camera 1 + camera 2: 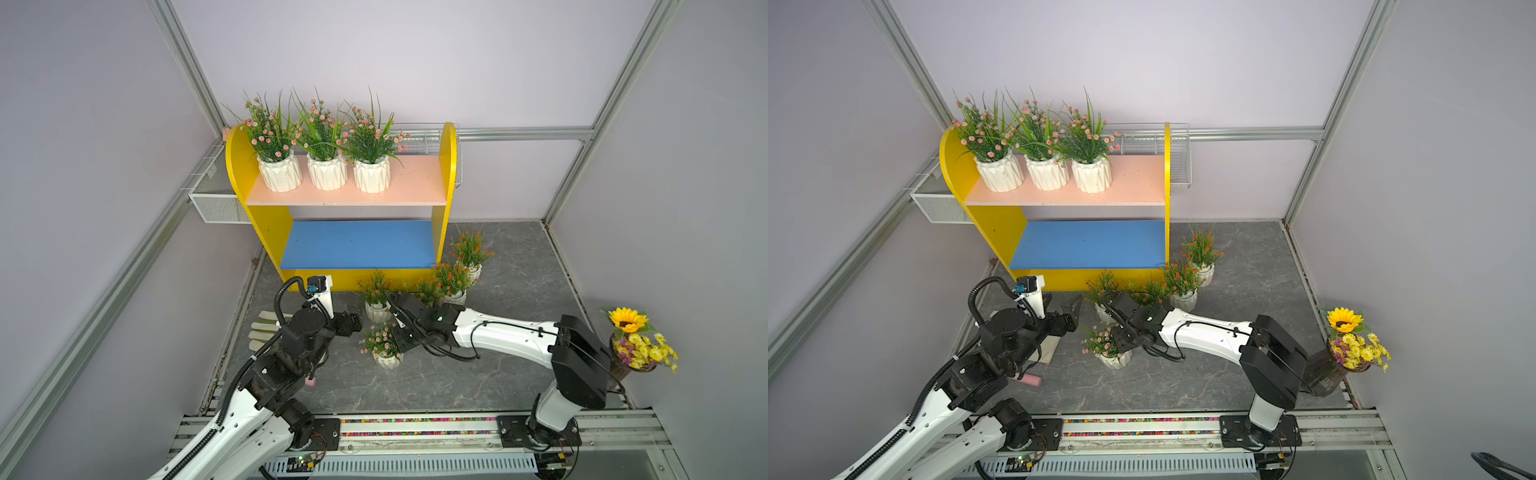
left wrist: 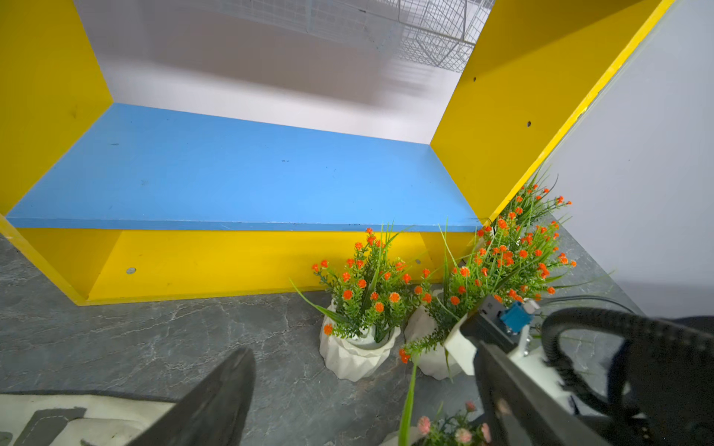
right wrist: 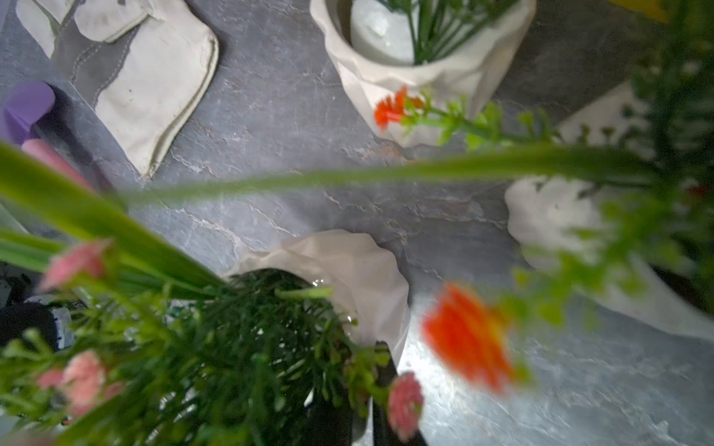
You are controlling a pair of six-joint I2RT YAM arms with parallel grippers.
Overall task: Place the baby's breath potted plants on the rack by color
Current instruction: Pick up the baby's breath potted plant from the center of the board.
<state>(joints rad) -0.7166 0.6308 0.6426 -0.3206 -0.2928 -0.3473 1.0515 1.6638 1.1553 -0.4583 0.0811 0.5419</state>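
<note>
Your pink-flower plant stands on the gray floor, low in the middle of both top views. Your right gripper pinches its white pot at the rim. Three more pink plants sit on the rack, on its pink board. Your left gripper hangs open, holding nothing.

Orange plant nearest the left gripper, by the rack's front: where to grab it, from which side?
Probably best: pinch the orange plant's pot at its rim wall, one finger inside, descending on the side facing the left gripper. The pot stands upright, a gap shows between wall and filler, and a neighbouring pot crowds the opposite side. The sprigs look too loose to hold.
</note>
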